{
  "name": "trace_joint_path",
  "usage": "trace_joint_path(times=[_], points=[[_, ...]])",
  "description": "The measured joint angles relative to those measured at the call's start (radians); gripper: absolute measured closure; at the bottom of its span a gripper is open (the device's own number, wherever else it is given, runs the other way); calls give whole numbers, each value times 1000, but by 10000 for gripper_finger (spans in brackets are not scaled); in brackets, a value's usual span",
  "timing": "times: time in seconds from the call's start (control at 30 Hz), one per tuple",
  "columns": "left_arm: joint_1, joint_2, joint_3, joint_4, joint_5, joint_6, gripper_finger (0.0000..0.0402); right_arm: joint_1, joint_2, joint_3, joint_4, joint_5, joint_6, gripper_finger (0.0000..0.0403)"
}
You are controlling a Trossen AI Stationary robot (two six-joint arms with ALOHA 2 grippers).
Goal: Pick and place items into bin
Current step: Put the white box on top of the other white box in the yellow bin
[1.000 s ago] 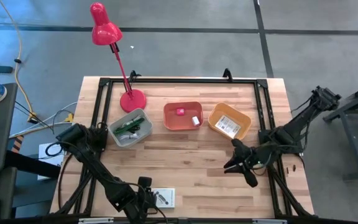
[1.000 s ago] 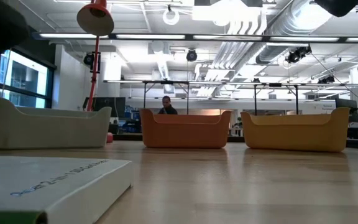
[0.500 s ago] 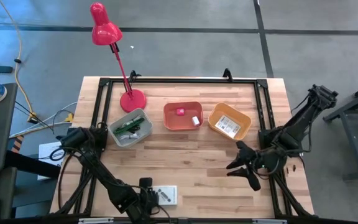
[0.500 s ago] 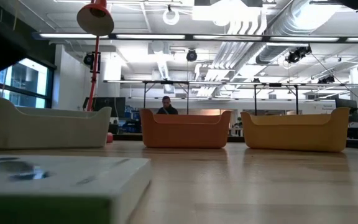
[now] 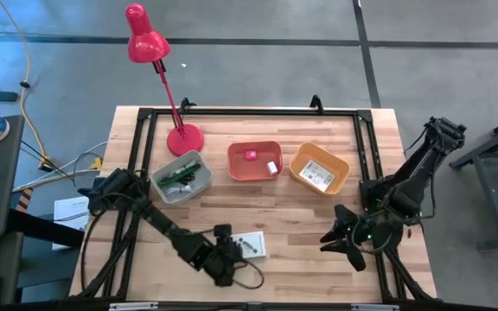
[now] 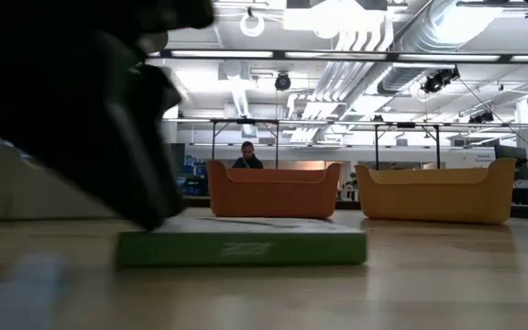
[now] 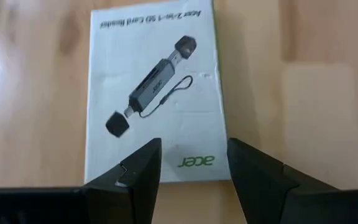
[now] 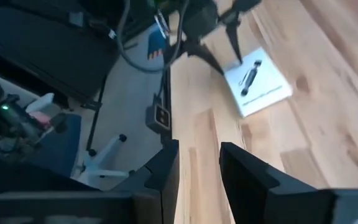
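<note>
The white card-reader box [image 7: 153, 93] lies flat — its near edge between the parted left hand [image 7: 194, 163] fingers.

Two dark, near-black arms are seen, each built of slim links joined by bulkier rounded joints. The left arm [image 5: 158, 229] is trailed by a thin black cable looped near its wrist. The right arm [image 5: 409, 177] is marked by a small green light near its wrist. The left gripper [image 7: 194, 165] is formed of two matte black, wedge-shaped fingers [image 7: 138, 171] with angular, faceted edges. The right gripper [image 8: 199, 163] is made of the same flat black fingers [image 8: 244, 171], tapered toward blunt tips.
</note>
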Motion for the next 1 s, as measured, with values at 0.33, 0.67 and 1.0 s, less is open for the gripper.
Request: trace_joint_path(times=[0.33, 0.67, 1.0], points=[[133, 0, 0, 243, 2, 114, 229, 55, 193, 0, -4, 20, 205, 297], [110, -4, 25, 0, 210, 272, 229, 98, 293, 0, 57, 42, 278, 297], [59, 28, 24, 62, 123, 124, 229, 95, 293, 0, 68, 90, 255, 297]])
